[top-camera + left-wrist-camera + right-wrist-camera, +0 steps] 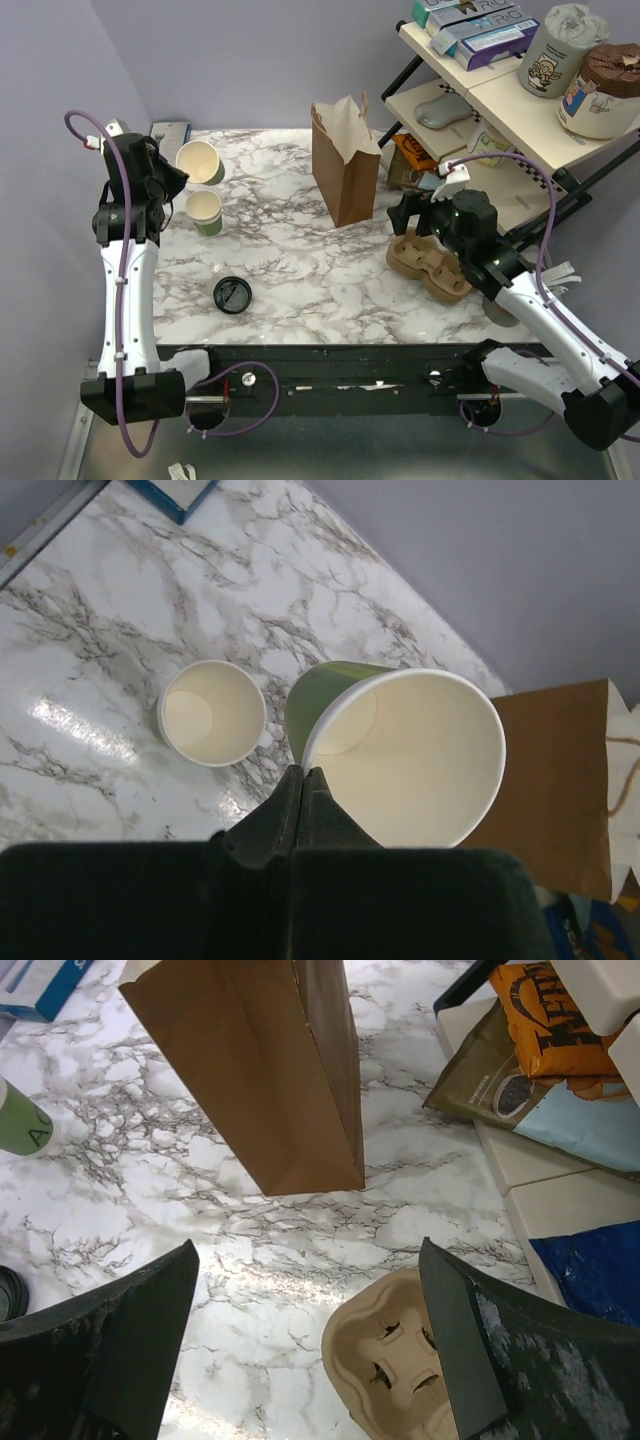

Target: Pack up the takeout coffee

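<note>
No lidded takeout coffee is in view. Both green paper cups are open-topped with cream, empty insides. My left gripper (178, 178) (303, 772) is shut on the rim of one cup (200, 160) (410, 760), which hangs tilted above the table at the back left. The other cup (205, 212) (212, 712) (18, 1120) stands upright just below it. A round black lid (232, 294) lies loose on the marble nearer the front. My right gripper (412, 215) (308, 1250) is open and holds nothing, over the far end of the pulp cup tray (432, 265) (395, 1360).
A tall brown paper bag (345, 165) (555, 780) (270, 1070) stands open at the back centre. A shelf rack (500, 100) with boxes, tubs and snack bags (560, 1020) borders the right side. A blue box (170, 130) lies at the back left corner.
</note>
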Motion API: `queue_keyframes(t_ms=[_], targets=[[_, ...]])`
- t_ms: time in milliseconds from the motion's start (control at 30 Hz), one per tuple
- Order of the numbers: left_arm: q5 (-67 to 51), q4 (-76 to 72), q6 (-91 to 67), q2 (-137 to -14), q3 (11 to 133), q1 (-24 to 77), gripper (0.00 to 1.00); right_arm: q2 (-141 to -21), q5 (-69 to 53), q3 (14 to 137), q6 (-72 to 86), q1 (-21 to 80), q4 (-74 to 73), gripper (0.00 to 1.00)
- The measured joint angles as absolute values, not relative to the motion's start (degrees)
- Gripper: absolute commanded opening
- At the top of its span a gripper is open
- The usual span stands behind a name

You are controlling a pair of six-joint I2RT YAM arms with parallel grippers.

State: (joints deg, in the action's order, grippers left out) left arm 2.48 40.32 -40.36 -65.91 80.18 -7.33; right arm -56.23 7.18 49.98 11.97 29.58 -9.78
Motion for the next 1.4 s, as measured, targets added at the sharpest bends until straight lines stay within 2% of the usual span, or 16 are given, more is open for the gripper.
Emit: queue_keyframes(t_ms=[100, 300, 533, 767, 967, 1067, 1133, 1200, 1233, 1267, 1300, 1333, 1400], targets=[[1.1, 39.5, -39.2, -64.4, 79.0, -3.7, 0.00, -55.4, 5.8, 49.8, 12.1, 29.6, -9.5, 1.00], [-3.2, 36.2, -37.6, -64.2, 69.9, 12.1, 0.00, -53.6, 3.5, 49.1, 12.5, 29.6, -8.7, 1.00], [-3.3, 31.4, -39.1, -71.0, 59.9, 27.2, 0.00, -53.5, 2.0, 48.7, 13.5, 29.6, -8.6, 1.00], [-2.1, 28.4, -40.4, -81.4, 60.1, 34.6, 0.00, -53.6, -0.1, 48.7, 13.9, 29.6, -8.6, 1.00], [0.2, 28.9, -39.5, -83.3, 61.2, 35.8, 0.01, -53.6, -0.1, 48.7, 14.0, 29.6, -8.7, 1.00], [0.8, 29.3, -38.8, -83.8, 61.3, 36.0, 0.17, -53.6, 0.0, 48.7, 14.0, 29.6, -8.7, 1.00], [1.0, 29.5, -38.4, -84.0, 61.4, 36.4, 0.20, -53.6, 0.2, 48.7, 14.0, 29.6, -8.8, 1.00], [1.1, 29.7, -37.9, -84.0, 61.6, 36.9, 0.40, -53.6, 0.4, 48.7, 14.0, 29.6, -8.9, 1.00], [1.3, 29.9, -37.7, -84.0, 61.7, 37.1, 0.54, -53.5, 0.4, 48.7, 14.0, 29.6, -9.1, 1.00], [1.4, 30.2, -37.6, -84.0, 61.9, 37.3, 0.75, -53.5, 0.5, 48.7, 14.0, 29.6, -9.2, 1.00], [1.7, 30.6, -37.3, -83.9, 62.4, 37.3, 0.82, -53.5, 0.5, 48.7, 14.0, 29.6, -9.2, 1.00], [2.0, 31.0, -37.4, -83.8, 62.6, 37.4, 0.99, -53.5, 0.5, 48.7, 14.0, 29.6, -9.2, 1.00], [3.3, 32.2, -37.3, -82.8, 63.1, 37.5, 0.99, -53.5, -0.2, 48.7, 13.9, 29.6, -9.2, 1.00]])
